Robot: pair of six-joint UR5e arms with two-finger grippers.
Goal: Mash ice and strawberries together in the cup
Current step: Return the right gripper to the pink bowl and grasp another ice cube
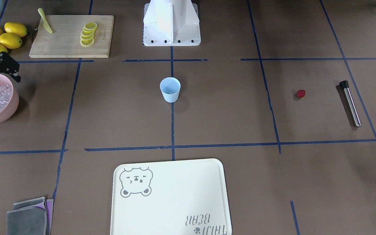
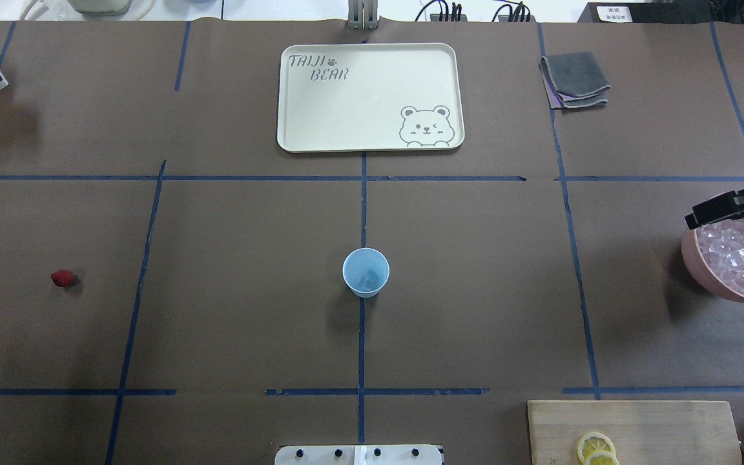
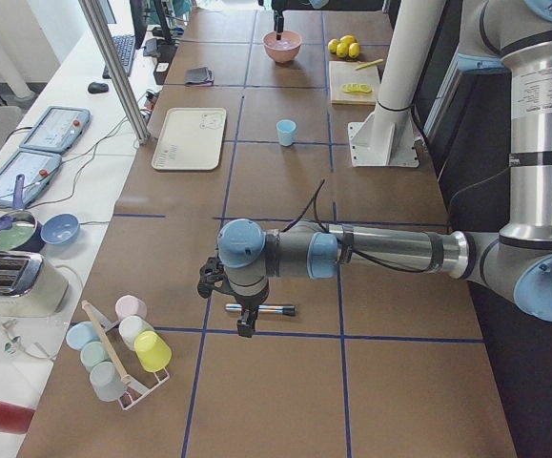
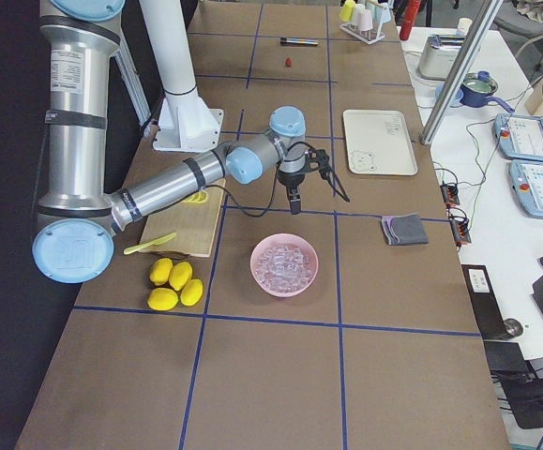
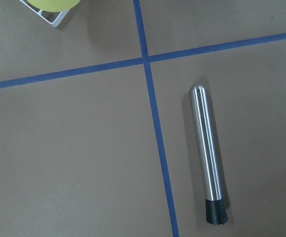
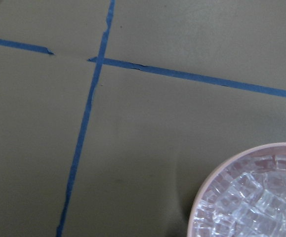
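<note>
The pale blue cup stands upright at the table's middle, also in the overhead view; a faint glassy shape lies at its bottom. The strawberry lies alone on the table, also in the overhead view. Ice fills a pink bowl. My right gripper hangs over the bowl's near rim; it is open. My left gripper hovers above a steel muddler; it is open. No fingers show in either wrist view.
A cream tray lies on the operators' side. A cutting board with lemon slices and a yellow knife, whole lemons, folded cloths and a rack of cups sit around the edges.
</note>
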